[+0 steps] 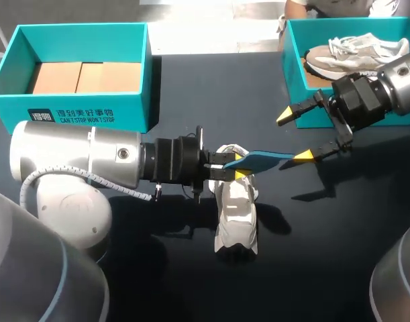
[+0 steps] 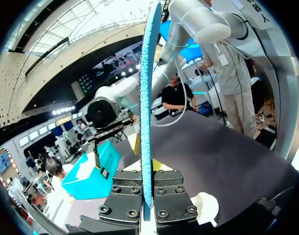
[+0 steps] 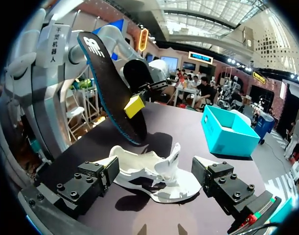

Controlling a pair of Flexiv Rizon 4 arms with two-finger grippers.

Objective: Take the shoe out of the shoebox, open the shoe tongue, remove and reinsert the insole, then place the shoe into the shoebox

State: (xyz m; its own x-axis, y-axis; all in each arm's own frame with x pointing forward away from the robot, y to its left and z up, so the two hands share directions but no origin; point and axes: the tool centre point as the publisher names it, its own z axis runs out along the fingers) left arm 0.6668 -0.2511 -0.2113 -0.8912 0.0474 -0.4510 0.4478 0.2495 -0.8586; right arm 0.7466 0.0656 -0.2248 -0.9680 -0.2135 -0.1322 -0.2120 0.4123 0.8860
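Note:
My left gripper (image 1: 230,168) is shut on the toe end of a blue insole (image 1: 266,159), held on edge above the table and pointing right. In the left wrist view the insole (image 2: 147,98) stands edge-on between the fingers. Under it a white shoe (image 1: 237,215) lies on the dark table. My right gripper (image 1: 295,136) stands open, just right of the insole's free end, one yellow tip almost at it. In the right wrist view the shoe (image 3: 154,171) lies below and between the wide-apart fingers (image 3: 93,181), and the insole (image 3: 112,88) shows its black top side ahead.
A teal shoebox (image 1: 295,74) at the back right holds a second shoe (image 1: 359,52). Another teal box (image 1: 84,111) with cardboard inserts stands at the back left. My left arm's thick body (image 1: 77,161) lies across the table's left half.

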